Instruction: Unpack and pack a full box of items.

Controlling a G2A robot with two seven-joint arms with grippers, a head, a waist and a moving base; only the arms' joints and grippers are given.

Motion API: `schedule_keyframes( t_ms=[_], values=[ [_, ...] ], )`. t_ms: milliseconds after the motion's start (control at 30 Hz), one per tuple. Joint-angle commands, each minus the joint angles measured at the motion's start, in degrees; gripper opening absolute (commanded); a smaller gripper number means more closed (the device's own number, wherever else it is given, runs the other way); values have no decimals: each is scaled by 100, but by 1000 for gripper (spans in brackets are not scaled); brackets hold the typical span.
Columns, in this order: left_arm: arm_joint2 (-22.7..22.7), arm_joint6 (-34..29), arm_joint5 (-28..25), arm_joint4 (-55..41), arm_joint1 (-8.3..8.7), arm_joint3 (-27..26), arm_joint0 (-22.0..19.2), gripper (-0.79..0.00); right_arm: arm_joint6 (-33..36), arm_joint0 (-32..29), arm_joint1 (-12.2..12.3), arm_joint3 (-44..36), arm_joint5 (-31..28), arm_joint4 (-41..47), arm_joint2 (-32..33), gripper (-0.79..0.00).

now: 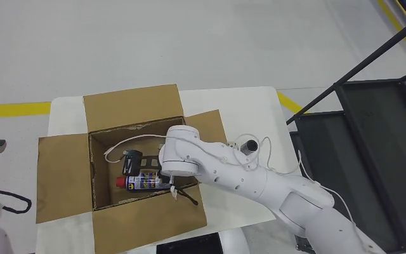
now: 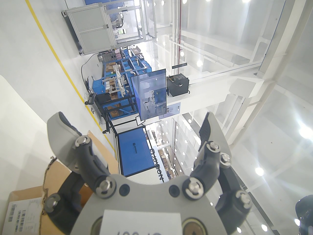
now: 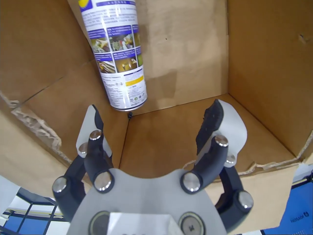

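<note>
**Top view.** An open cardboard box [image 1: 96,174] sits on the white bench [image 1: 241,108]. Its four flaps [image 1: 133,105] are folded outward at 12, 3, 6 and 9 o'clock. The 9 and 6 o'clock flaps lie at or near the bench's edges. Bare bench shows as a strip from 12 round to 3 o'clock.

The spray can [image 1: 144,182] lies on its side on the box floor, along the 6 o'clock wall, with its red cap toward 9 o'clock. The right arm lies across the 3 o'clock rim, covering part of that flap. The right gripper [image 1: 129,162] is down inside the box, just on the 12 o'clock side of the can. A white cable [image 1: 127,142] loops from the arm across the 12 o'clock part of the interior. Off the bench at 3 o'clock, dark metal steps [image 1: 358,140] stand near its corner.

**Right wrist view.** The fingers [image 3: 211,121] stand apart with nothing between them. The can lies ahead and off to one side, touching neither pad. Bare cardboard floor and an inner corner of the walls lie in front of the fingertips. The rim edges nearest the wrist are ragged and torn.

**Left wrist view.** The left gripper [image 2: 133,117] points up toward the hall ceiling. Its fingers [image 2: 61,129] are spread wide and hold nothing, with open air ahead. A labelled cardboard flap edge lies just beside it.
</note>
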Motion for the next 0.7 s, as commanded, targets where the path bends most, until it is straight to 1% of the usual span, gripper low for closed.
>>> schedule_keyframes(
  t_ms=[0,100,333,667],
  values=[
    [0,0,0,0,0,0,0,0,-69,-31,0,4,-7,177,54,-31],
    [0,0,0,0,0,0,0,0,-185,-68,7,84,-113,536,168,-43],
    [0,0,0,0,0,0,0,0,-197,-6,-42,349,-216,872,69,-49],
    [0,0,0,0,0,0,0,0,-268,123,-158,618,-179,1000,-214,-22]
  ],
)
